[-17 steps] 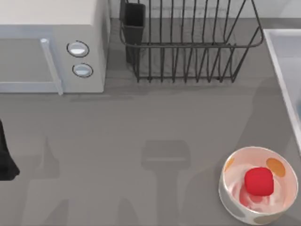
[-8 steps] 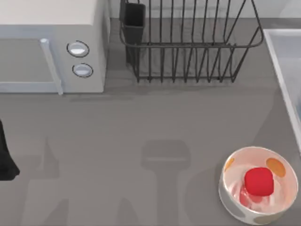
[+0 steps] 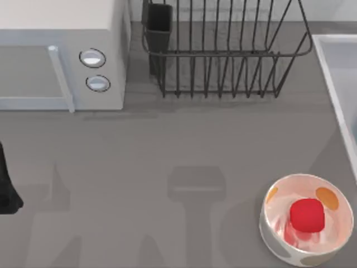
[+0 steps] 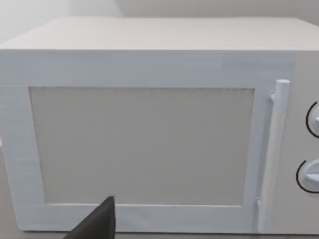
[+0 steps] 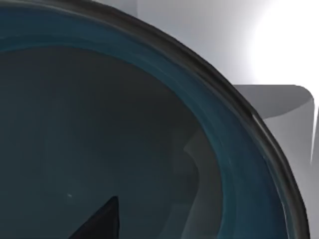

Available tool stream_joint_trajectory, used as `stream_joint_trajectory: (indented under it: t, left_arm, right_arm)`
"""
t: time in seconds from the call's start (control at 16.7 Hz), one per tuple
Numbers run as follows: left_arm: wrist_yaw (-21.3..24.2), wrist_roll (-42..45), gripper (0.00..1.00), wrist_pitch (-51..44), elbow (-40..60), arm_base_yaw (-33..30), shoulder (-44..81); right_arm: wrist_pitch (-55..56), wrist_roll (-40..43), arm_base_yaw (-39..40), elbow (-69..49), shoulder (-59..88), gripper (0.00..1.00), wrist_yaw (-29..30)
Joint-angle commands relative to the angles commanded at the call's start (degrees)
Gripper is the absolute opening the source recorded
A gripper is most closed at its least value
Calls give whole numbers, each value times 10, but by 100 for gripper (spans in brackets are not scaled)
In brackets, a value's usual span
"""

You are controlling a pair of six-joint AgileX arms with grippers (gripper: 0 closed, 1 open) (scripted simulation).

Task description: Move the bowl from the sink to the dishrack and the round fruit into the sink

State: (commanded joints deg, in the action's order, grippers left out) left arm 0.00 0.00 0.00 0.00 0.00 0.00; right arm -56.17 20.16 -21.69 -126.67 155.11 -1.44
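- The sink (image 3: pixel 334 67) is cut off at the top view's right edge; the left arm (image 3: pixel 6 187) sits parked at the left edge, facing the microwave (image 4: pixel 149 124).
- The teal-blue bowl (image 5: pixel 149 149) looms upright, mouth up, under the right gripper's fingertip (image 5: pixel 99 224); its grip cannot be told.
- The round fruit (image 3: pixel 307 215), bright red, rests in the white bowl (image 3: pixel 279 234), well apart from the dishrack (image 3: pixel 223 56).

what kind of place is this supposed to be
It looks like a simulated kitchen counter. A white microwave sits at the back left, a dark wire dishrack with a cutlery cup stands beside it, and the rim of a pale sink runs along the right edge.
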Motion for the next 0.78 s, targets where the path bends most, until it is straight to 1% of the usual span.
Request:
stream_joint_trajectory:
  t: [0.78]
  left_arm:
    - [0,0,100,0,0,0,0]
  right_arm:
    - [0,0,0,0,0,2,0]
